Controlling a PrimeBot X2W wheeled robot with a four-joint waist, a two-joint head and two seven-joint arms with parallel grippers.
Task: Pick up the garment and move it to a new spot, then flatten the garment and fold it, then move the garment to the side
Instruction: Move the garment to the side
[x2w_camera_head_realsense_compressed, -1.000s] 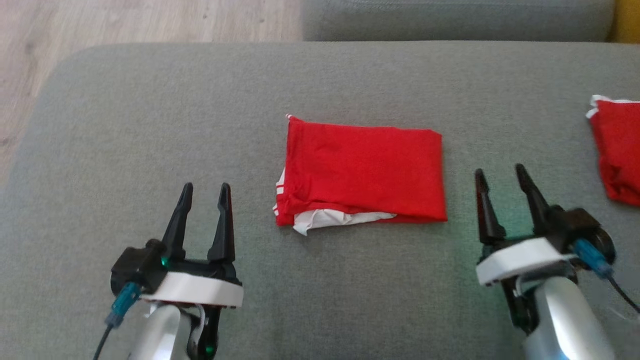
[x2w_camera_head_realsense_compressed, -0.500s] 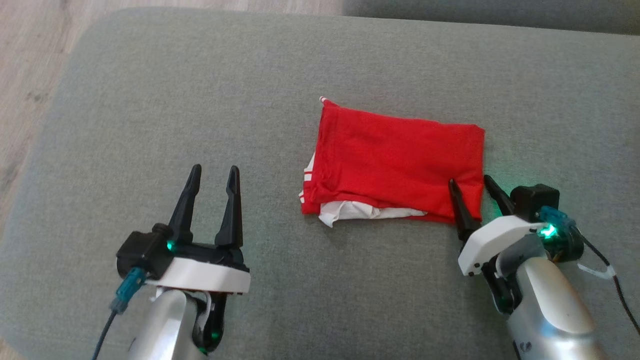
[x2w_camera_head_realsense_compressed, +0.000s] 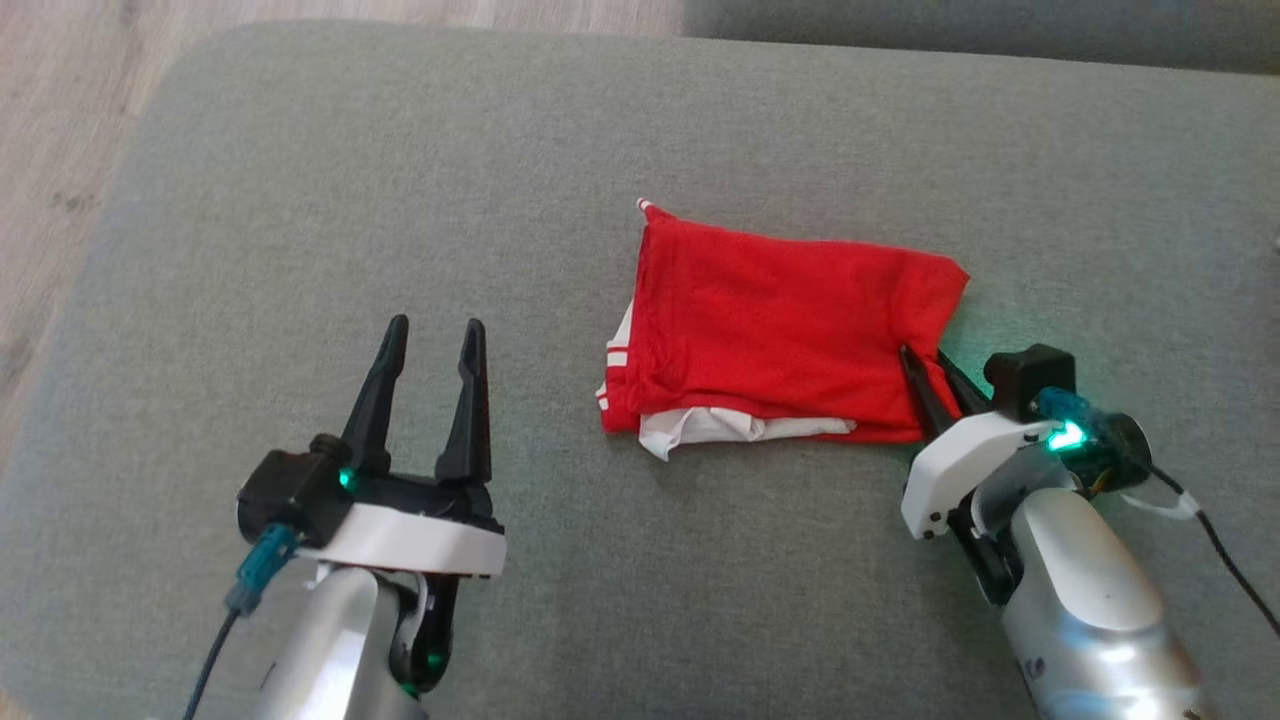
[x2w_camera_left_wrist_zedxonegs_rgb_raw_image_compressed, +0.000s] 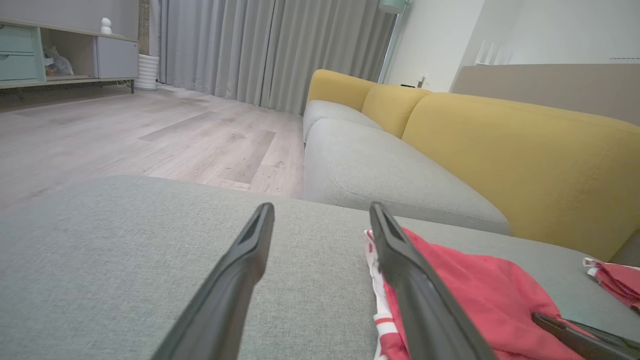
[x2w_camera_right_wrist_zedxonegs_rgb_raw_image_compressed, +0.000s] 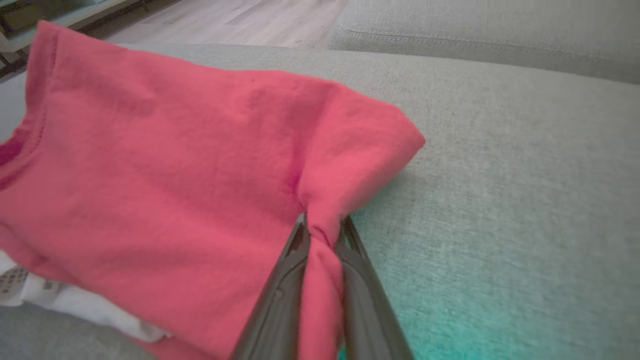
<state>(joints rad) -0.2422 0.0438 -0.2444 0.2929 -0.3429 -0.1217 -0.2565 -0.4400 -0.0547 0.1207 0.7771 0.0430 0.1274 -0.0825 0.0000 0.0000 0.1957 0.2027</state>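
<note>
- garment (x2w_camera_head_realsense_compressed: 780, 320): red, white showing at its near edge, lying folded on the grey cushion (x2w_camera_head_realsense_compressed: 350, 180)
- right gripper (x2w_camera_head_realsense_compressed: 922, 358): fingers pinching the garment's right edge
- left gripper (x2w_camera_head_realsense_compressed: 435, 332): fingers spread, apart from the garment, to its left

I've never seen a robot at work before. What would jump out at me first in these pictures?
The bright red folded garment in the middle of the grey cushion grabs the eye first. The right gripper is pinched shut on its right edge, bunching the cloth, while the left gripper stands open, apart from it on the left. Behind, a mustard-yellow sofa back stands out in the left wrist view.
</note>
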